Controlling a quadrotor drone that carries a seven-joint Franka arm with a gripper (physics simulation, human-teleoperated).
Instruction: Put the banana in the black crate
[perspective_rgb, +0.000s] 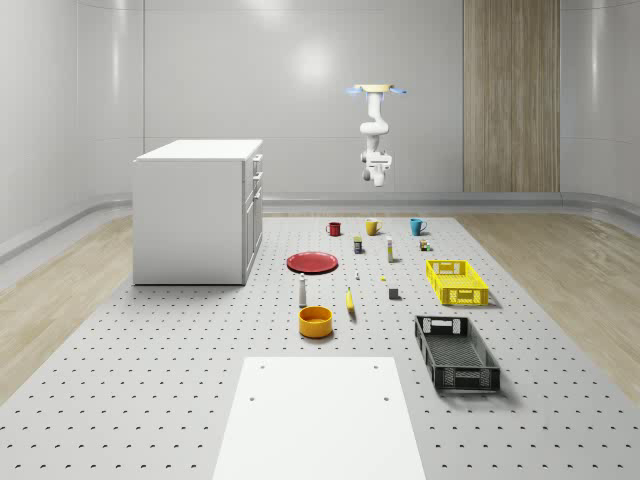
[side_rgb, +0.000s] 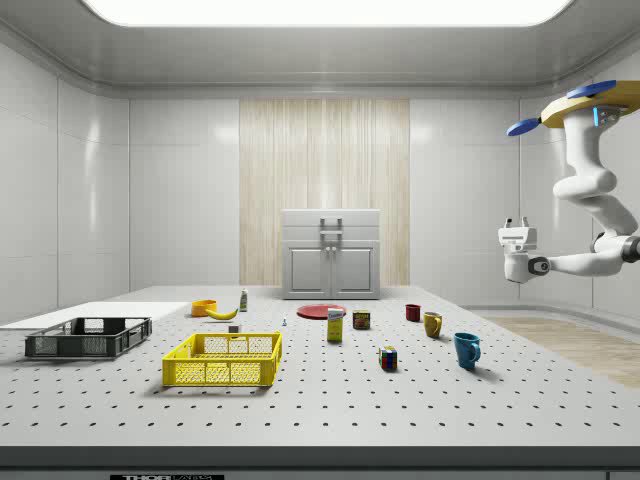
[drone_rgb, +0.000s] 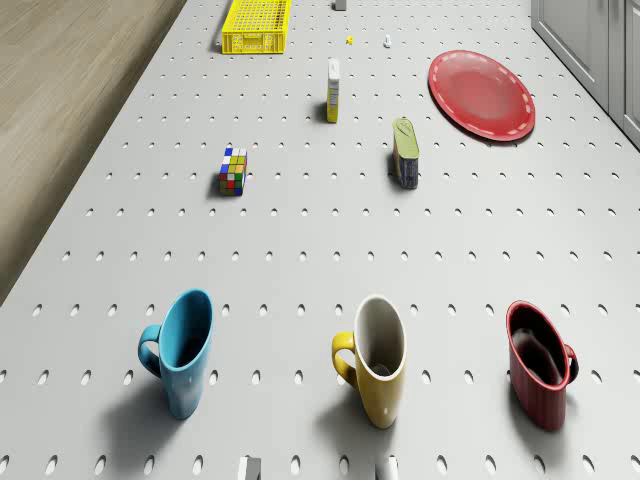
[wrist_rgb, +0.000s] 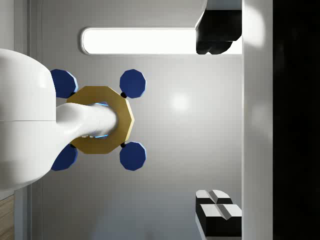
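The yellow banana (perspective_rgb: 350, 300) lies on the perforated table between an orange bowl (perspective_rgb: 315, 321) and the black crate (perspective_rgb: 456, 352). In the side view the banana (side_rgb: 222, 313) is to the right of the black crate (side_rgb: 88, 337), which is empty. The drone (perspective_rgb: 375, 90) hovers high over the table's far end, above the row of mugs. Its arm hangs down and bends so that my gripper (side_rgb: 515, 223) points upward, far from the banana. In the wrist view the gripper (wrist_rgb: 215, 121) faces the drone's underside with its fingers (wrist_rgb: 217, 210) wide apart, open and holding nothing.
A yellow crate (perspective_rgb: 457, 282) stands beyond the black one. A red plate (drone_rgb: 481, 93), a Rubik's cube (drone_rgb: 233, 170), small containers and blue (drone_rgb: 183, 350), yellow (drone_rgb: 378, 358) and red (drone_rgb: 540, 375) mugs dot the far half. A white cabinet (perspective_rgb: 200, 210) stands at the whole-scene view's left.
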